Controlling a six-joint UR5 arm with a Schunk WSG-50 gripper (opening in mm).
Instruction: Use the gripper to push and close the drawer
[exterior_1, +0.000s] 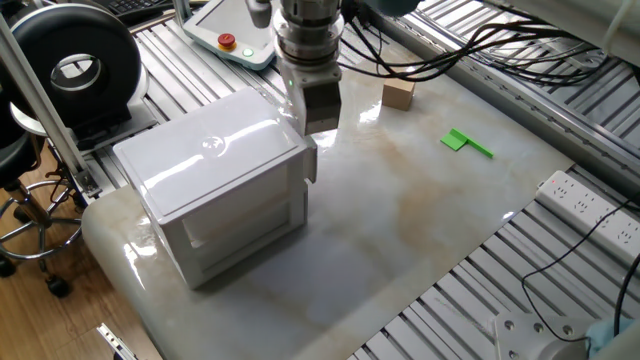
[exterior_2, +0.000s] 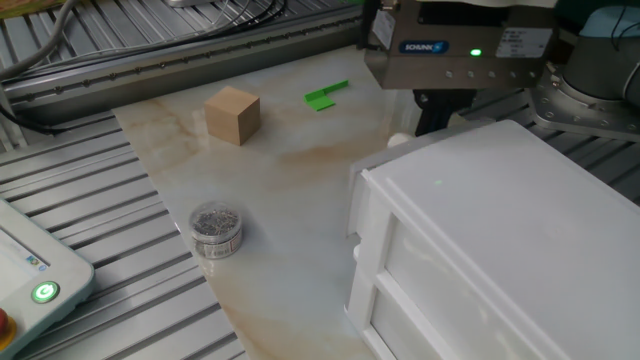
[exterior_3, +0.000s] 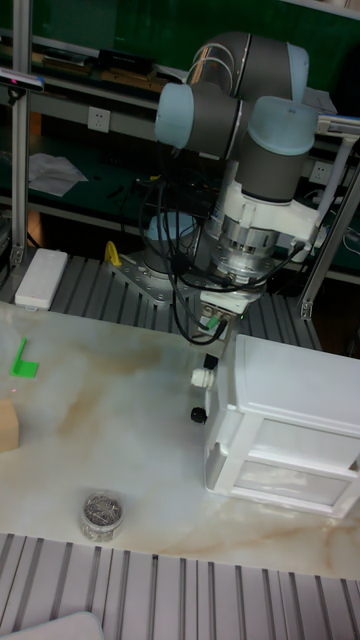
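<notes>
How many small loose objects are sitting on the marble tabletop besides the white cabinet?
3: a tan wooden cube at the far edge, a flat green plastic piece beside it, and a small round clear jar of metal bits near the front. Others may be hidden behind the cabinet.
</notes>
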